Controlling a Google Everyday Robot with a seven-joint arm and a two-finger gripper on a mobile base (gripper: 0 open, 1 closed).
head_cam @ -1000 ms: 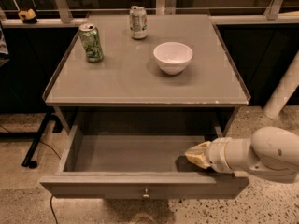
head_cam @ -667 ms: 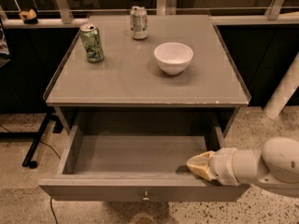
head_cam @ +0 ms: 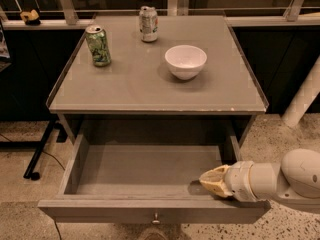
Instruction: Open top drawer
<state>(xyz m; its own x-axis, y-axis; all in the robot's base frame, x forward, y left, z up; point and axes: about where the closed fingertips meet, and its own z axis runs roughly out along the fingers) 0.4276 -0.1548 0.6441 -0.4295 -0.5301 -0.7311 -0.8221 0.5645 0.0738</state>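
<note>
The top drawer (head_cam: 150,170) is pulled far out from under the grey table top (head_cam: 145,79). Its grey box interior is empty. Its flat front (head_cam: 110,211) runs along the bottom of the view, with a small round metallic knob (head_cam: 156,217) at centre. My gripper (head_cam: 214,180) comes in from the lower right on a white arm (head_cam: 285,180). Its yellowish tip rests over the drawer's front right corner, just above the front rim.
On the table top stand a green can (head_cam: 98,45) at the left, a white-green can (head_cam: 148,24) at the back and a white bowl (head_cam: 185,61) right of centre. A black stand leg (head_cam: 40,151) lies on the floor at left. A white post (head_cam: 302,101) stands at right.
My gripper and arm have shifted a little outward, away from the table. The drawer is pulled out a little further.
</note>
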